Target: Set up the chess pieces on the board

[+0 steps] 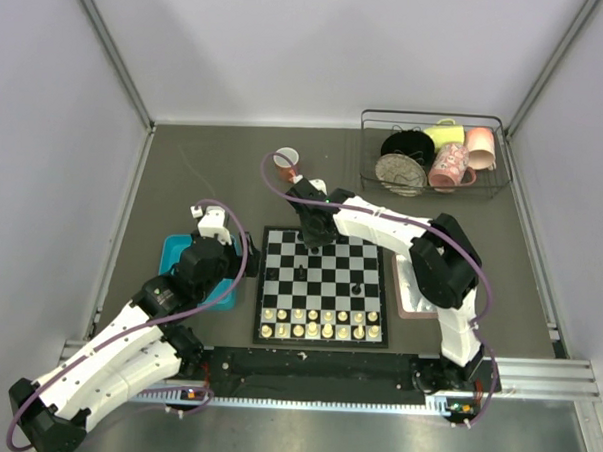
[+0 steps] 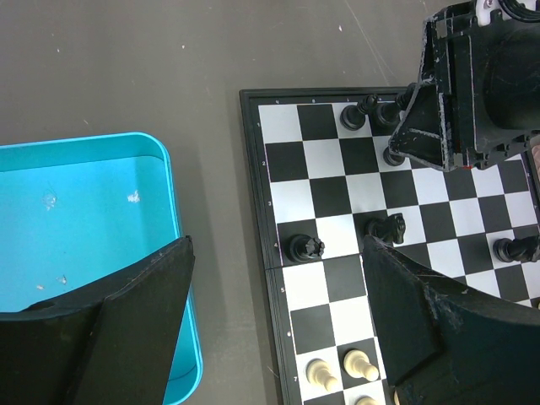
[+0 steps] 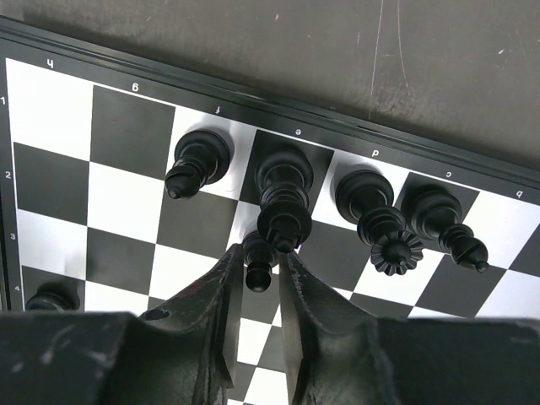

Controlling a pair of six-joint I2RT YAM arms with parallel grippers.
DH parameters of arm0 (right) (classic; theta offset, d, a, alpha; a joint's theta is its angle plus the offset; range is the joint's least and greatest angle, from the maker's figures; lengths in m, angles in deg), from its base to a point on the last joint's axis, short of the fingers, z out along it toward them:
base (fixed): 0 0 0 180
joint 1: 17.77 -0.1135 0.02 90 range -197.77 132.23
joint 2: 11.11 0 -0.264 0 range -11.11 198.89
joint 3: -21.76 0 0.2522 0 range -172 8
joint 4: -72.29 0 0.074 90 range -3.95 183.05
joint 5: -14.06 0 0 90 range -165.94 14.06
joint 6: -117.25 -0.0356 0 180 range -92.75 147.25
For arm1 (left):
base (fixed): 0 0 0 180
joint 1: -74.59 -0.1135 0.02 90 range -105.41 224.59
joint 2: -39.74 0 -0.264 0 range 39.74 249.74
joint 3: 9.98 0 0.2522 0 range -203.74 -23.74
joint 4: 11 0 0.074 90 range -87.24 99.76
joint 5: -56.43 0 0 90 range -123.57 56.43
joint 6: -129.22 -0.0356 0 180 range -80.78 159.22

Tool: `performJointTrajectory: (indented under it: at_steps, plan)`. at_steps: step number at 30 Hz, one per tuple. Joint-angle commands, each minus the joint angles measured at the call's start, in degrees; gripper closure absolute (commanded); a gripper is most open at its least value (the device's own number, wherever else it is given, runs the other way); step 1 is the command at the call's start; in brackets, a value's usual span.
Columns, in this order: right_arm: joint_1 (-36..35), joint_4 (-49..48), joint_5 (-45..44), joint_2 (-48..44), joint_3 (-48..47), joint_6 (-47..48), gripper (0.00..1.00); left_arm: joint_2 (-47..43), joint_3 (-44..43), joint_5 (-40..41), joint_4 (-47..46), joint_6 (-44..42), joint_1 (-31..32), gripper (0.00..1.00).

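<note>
The board [image 1: 262,284] lies in the middle of the table. Black chess pieces stand along its far row: a bishop [image 3: 198,160], a king [image 3: 283,198], a queen [image 3: 380,219] and another bishop [image 3: 443,219]. My right gripper [image 1: 316,237] hangs over that far edge, its fingers closed narrowly around a black pawn [image 3: 257,261] on the second row, just in front of the king. My left gripper [image 2: 274,249] is open and empty over the board's left edge. A black rook [image 2: 305,247] and a knight [image 2: 386,228] stand loose in mid-board.
Cream-white pieces [image 1: 322,322] fill the two near rows. A teal tray [image 1: 175,249] lies left of the board and a pink tray [image 1: 409,291] right of it. A wire basket [image 1: 435,152] of cups stands at the back right, and a small red cup [image 1: 286,162] behind the board.
</note>
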Motion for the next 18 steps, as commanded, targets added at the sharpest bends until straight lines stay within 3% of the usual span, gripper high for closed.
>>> performJointTrajectory:
  at_steps: [1, 12, 18]
  plan:
    - [-0.8, -1.3, -1.3, 0.8, -0.6, -0.6, 0.75, -0.8, -0.2, 0.3, -1.0, -0.3, 0.2, 0.15]
    - [-0.9, -1.2, 0.0, -1.9, -0.6, -0.1, 0.67, -1.1, -0.2, 0.2, -1.0, -0.3, 0.2, 0.14]
    - [-0.9, -1.3, -0.6, -8.7, 2.4, -1.1, 0.55, -1.4, -0.2, 0.1, -0.7, -0.3, 0.2, 0.14]
